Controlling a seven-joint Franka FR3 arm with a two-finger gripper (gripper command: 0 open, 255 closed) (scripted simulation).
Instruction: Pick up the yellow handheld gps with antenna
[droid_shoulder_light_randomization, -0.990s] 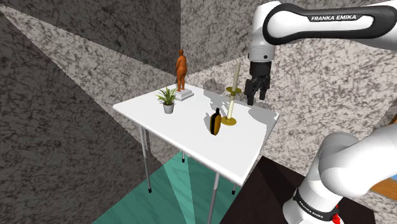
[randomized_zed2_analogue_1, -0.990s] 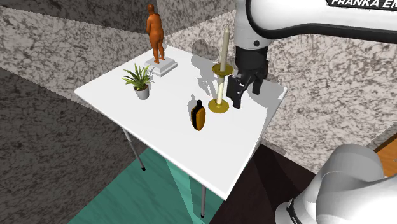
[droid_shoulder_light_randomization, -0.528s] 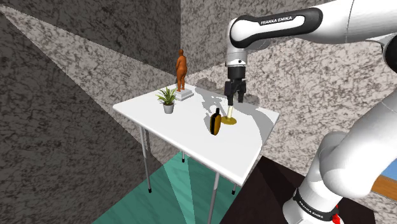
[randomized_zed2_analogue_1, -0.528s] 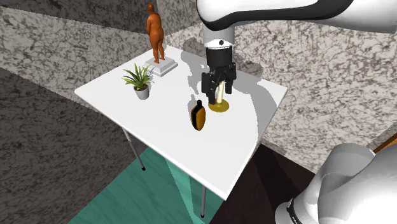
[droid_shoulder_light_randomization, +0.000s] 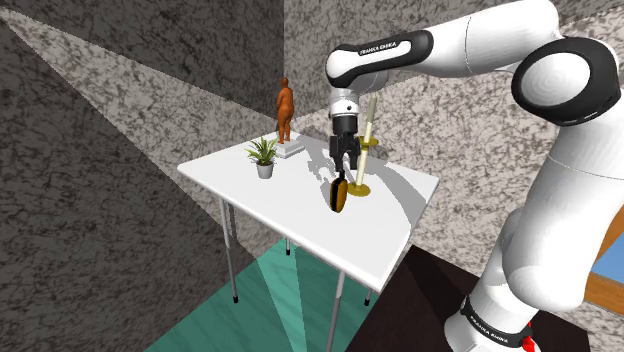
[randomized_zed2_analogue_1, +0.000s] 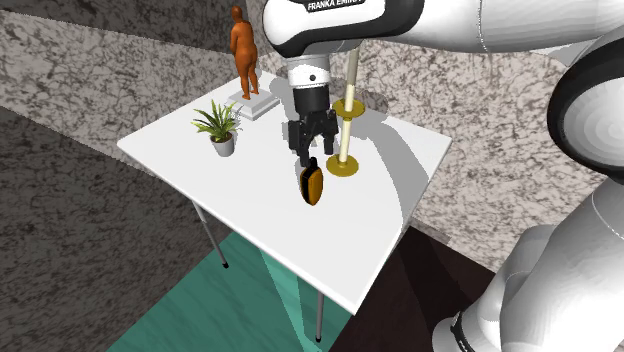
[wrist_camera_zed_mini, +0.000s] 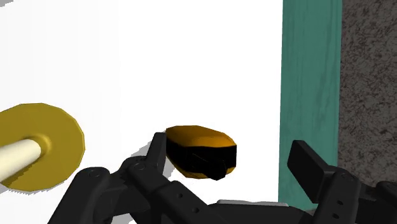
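- The all-black two-finger gripper (randomized_zed2_analogue_1: 307, 152) hung right above the yellow-and-black handheld GPS with a short black antenna (randomized_zed2_analogue_1: 312, 184). Its fingers were spread wide and held nothing.
- The GPS stood on end near the middle of the white flat-topped table (droid_shoulder_light_randomization: 300, 215), just beside the round base of the brass-coloured candlestick with its tall cream candle (randomized_zed2_analogue_1: 343, 166).
- In the wrist view the unit sat between the fingers, nearer one of them. Descending off-centre like that would likely have let that fingertip strike the casing and tip it over.
- Its body looked rounded, smooth and glossy, narrowing toward the antenna. A squeeze on those curved sides could probably have made it slip out or twist.
- The candlestick was slender and top-heavy, and the hand passed close by it. A sideways correction could have knocked it down.
- The small green potted plant in a grey pot (droid_shoulder_light_randomization: 263, 155) and the orange-brown standing figurine on a pale plinth (droid_shoulder_light_randomization: 286, 108) stood well apart, so they seemed at little risk.
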